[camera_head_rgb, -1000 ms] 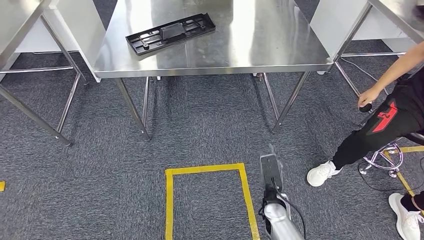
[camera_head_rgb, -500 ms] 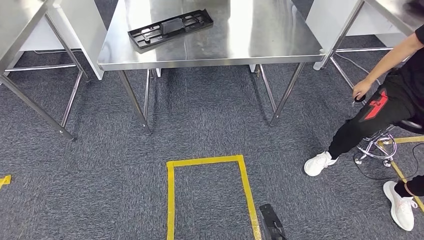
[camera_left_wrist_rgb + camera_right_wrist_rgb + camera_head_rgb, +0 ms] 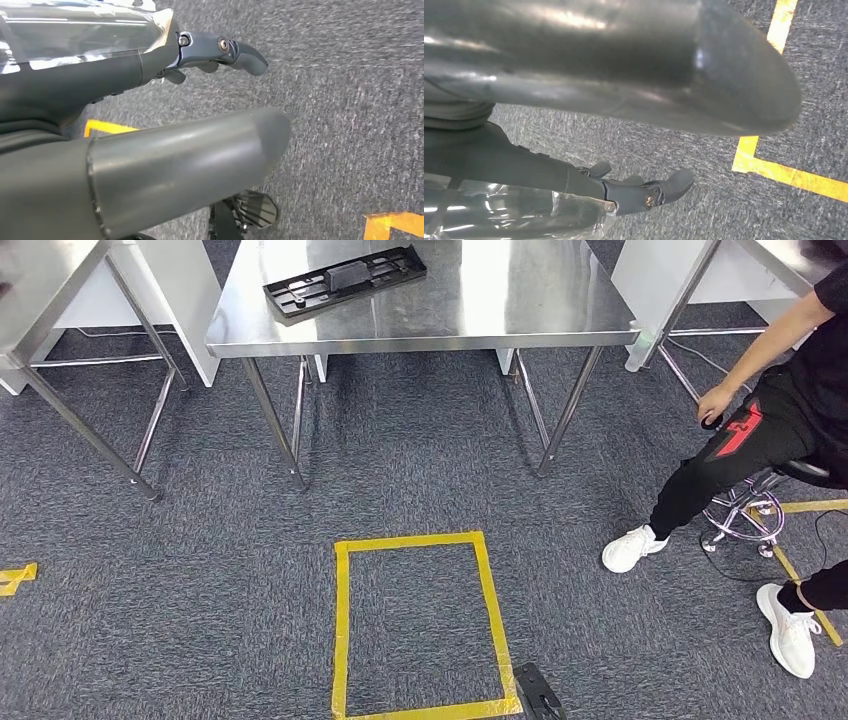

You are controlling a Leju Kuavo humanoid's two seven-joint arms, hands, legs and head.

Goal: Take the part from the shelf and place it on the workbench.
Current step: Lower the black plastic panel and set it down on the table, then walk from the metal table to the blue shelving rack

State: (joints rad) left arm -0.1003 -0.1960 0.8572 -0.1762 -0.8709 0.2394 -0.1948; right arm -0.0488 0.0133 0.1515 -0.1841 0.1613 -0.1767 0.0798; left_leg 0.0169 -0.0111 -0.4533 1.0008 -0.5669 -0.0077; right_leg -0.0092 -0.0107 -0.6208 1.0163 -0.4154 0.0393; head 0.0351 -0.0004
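A flat black plastic part lies on the steel workbench, near its far left side. My right hand is a dark tip at the bottom edge of the head view, beside the yellow tape square, far from the bench. In the right wrist view that hand hangs over grey carpet, its fingers stretched out and holding nothing. My left hand also hangs over the carpet, with fingers straight, thumb apart, and nothing in it.
A person in black sits on a stool at the right, legs stretched onto the carpet. Another steel table stands at the left and a third at the far right. White panels stand behind the bench legs.
The whole picture has shifted: bench and tape square sit higher in view, so the camera moved. My right arm has dropped from view, leaving just its hand tip at the bottom edge.
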